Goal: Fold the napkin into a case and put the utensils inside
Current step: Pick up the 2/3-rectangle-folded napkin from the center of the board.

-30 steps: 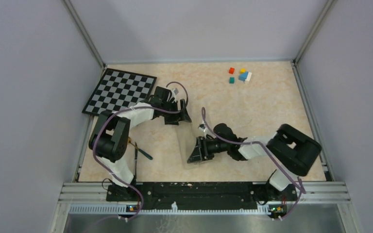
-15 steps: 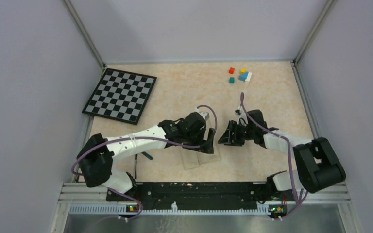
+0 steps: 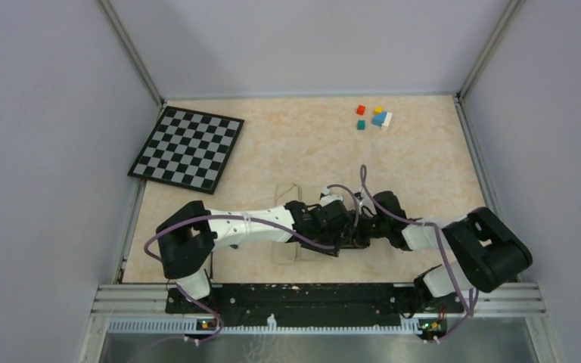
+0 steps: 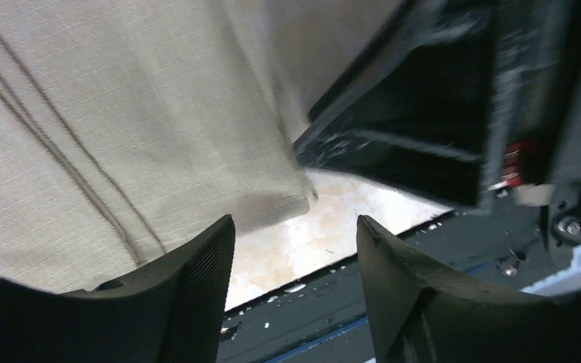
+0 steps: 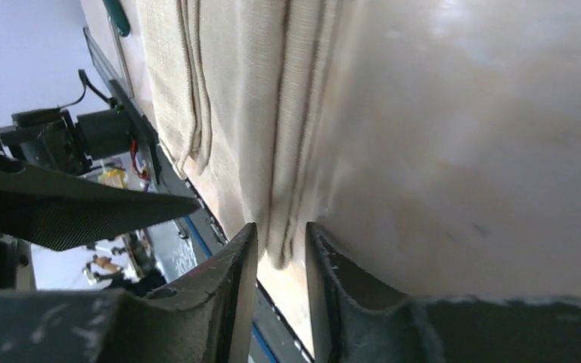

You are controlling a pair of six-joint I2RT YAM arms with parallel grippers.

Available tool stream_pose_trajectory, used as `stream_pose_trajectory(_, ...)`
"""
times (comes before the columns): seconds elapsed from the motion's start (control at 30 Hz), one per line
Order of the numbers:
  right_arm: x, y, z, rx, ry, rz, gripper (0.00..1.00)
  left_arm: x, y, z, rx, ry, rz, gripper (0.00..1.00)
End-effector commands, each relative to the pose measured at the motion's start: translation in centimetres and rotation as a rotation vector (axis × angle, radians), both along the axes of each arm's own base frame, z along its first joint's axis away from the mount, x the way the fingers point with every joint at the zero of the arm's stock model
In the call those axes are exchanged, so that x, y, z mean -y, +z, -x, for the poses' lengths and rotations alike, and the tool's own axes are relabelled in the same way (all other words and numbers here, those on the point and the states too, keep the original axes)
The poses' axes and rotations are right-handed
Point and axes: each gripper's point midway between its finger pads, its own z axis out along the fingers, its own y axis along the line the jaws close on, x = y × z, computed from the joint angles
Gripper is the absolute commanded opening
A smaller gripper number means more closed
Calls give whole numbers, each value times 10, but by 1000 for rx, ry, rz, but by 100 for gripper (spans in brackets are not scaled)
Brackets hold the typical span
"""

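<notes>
1. Left tool (image 4: 295, 223): the jaws stand well apart and grip nothing. The near corner of the napkin (image 4: 121, 113) and a strip of bare bench (image 4: 325, 227) lie in the gap between the fingers (image 4: 197, 280).
2. Right tool (image 5: 280, 227): the jaws are drawn in to a slim gap. The folded, layered edge of the napkin runs into that gap. It cannot be told whether the fingers (image 5: 231, 287) clamp the cloth or only flank it.
3. In the top view both tools meet nose to nose near the bench's near edge, at 6 o'clock from its centre. The left tool sits at 9 o'clock of the right tool, just beside it. The left arm (image 3: 250, 225) reaches across the napkin from the 9 o'clock side.
4. Napkin: folded into a layered strip, flat on the bench, its long axis running 6 to 12 o'clock. Both tools work at its 3 o'clock edge, near the near end.
5. Utensil (image 5: 116, 17): in the right wrist view a teal-green handle lies on the bench beyond the napkin's opposite long edge, apart from the cloth.
6. Checkerboard (image 3: 187, 147): flat on the bench at 10 o'clock, well apart from the napkin.
7. Cubes (image 3: 374, 117): a small coloured cluster at 1 o'clock, near the far edge
</notes>
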Motion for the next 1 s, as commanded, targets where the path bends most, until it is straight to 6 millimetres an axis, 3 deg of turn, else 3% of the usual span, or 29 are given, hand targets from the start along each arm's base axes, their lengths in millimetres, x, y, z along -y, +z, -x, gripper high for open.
stream_pose_trajectory(0.0,44,4,-43,61,-252,140,36,1,6,-13,57,65,-58,64)
stream_pose_trajectory(0.1,96,3,-66,98,-408,317,45,4,-2,-16,57,68,-107,62)
stream_pose_trajectory(0.23,123,20,-77,127,-497,314,53,8,-19,-17,51,61,-214,57)
stream_pose_trajectory(0.4,116,39,-73,220,-498,167,67,4,-40,-18,36,78,-345,55)
stream_pose_trajectory(0.57,110,35,-68,222,-465,132,68,-1,-60,-7,3,73,-400,50)
stream_pose_trajectory(0.7,108,27,-62,207,-448,130,68,-7,-69,1,-6,64,-445,37)
stream_pose_trajectory(0.87,108,28,-60,223,-451,124,68,-23,-77,5,21,42,-512,29)
stream_pose_trajectory(0.9,108,29,-60,227,-449,118,68,-25,-78,3,31,36,-523,26)
stream_pose_trajectory(0.97,105,29,-59,226,-434,103,69,-25,-73,-2,53,28,-535,2)
